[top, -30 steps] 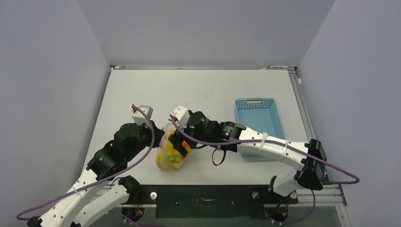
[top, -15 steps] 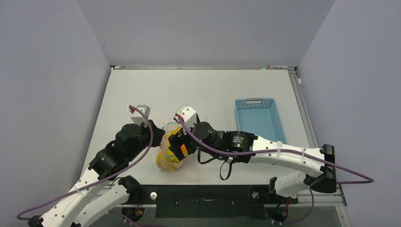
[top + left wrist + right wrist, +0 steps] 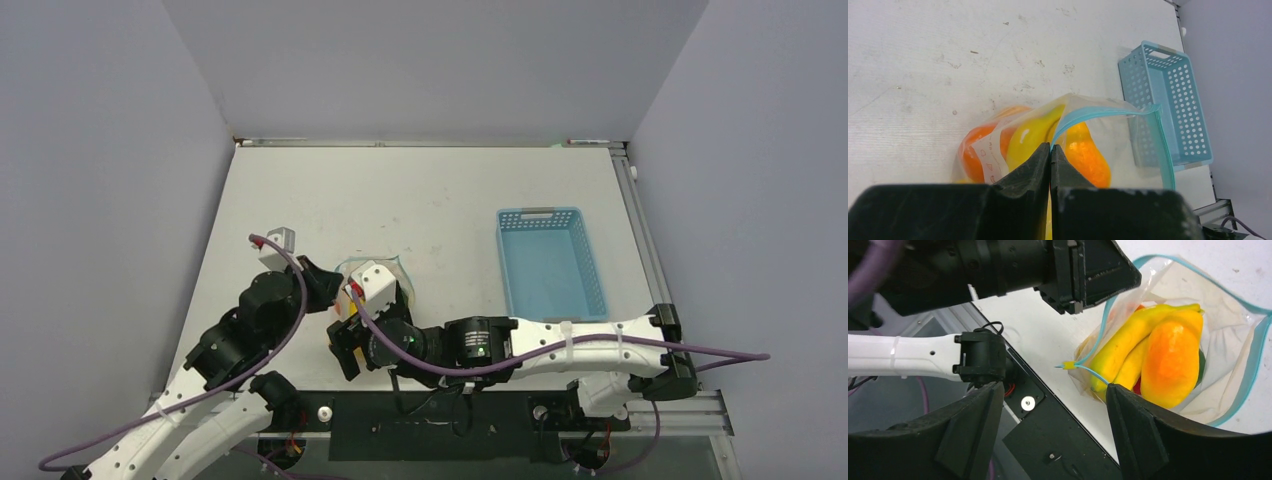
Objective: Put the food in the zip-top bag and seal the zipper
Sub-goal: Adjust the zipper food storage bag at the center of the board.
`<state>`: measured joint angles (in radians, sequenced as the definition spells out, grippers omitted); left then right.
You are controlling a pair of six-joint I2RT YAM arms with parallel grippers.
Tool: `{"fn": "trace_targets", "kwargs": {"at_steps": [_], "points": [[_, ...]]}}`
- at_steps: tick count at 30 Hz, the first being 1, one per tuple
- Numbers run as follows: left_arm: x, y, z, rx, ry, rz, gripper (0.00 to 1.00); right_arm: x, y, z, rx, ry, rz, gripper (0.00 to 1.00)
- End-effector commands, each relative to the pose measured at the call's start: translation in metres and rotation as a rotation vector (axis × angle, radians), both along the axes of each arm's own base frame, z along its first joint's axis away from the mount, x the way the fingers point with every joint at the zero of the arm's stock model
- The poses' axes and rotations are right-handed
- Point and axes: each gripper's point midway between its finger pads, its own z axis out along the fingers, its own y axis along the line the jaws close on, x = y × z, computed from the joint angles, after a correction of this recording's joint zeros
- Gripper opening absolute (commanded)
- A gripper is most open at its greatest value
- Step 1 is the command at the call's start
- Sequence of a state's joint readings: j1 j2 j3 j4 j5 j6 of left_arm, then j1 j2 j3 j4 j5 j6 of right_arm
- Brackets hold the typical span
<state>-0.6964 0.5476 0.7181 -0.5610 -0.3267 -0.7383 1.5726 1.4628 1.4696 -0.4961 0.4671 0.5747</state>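
The zip-top bag (image 3: 1228, 320) lies on the table with its mouth gaping. Inside it sits the food: yellow bananas (image 3: 1128, 342), an orange fruit (image 3: 1170, 362), and a bit of red and green behind them. The light blue zipper (image 3: 1108, 111) runs round the open mouth. My left gripper (image 3: 1050, 148) is shut on the zipper at the bag's edge, and it also shows as the left gripper (image 3: 1088, 275) in the right wrist view. My right gripper (image 3: 1053, 387) is open just off the bag's near corner, nothing between its fingers. From above, the right wrist hides most of the bag (image 3: 396, 266).
A light blue basket (image 3: 550, 265) stands to the right of the bag. The table's near edge and the black base plate (image 3: 1058, 440) lie right under the right gripper. The table's white surface (image 3: 420, 195) stretches behind the bag.
The right arm has pulled back from the bag's mouth toward the near edge, its jaws narrowing a little. The left gripper has stayed nearly in place, still shut on the zipper.
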Motion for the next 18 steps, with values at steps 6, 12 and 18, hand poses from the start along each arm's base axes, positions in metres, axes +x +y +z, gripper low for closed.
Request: {"fn": "trace_targets", "kwargs": {"at_steps": [6,12,18], "points": [[0.004,0.006,0.031,-0.184,-0.081,0.090,0.00,0.006,0.014,-0.028,-0.012,0.080,-0.165,0.69],[0.002,0.009,0.031,-0.208,-0.085,0.104,0.00,0.011,0.024,-0.036,-0.005,0.092,-0.216,0.63],[0.000,0.014,0.031,-0.219,-0.095,0.118,0.00,0.026,0.026,-0.045,-0.014,0.086,-0.274,0.60]]}}
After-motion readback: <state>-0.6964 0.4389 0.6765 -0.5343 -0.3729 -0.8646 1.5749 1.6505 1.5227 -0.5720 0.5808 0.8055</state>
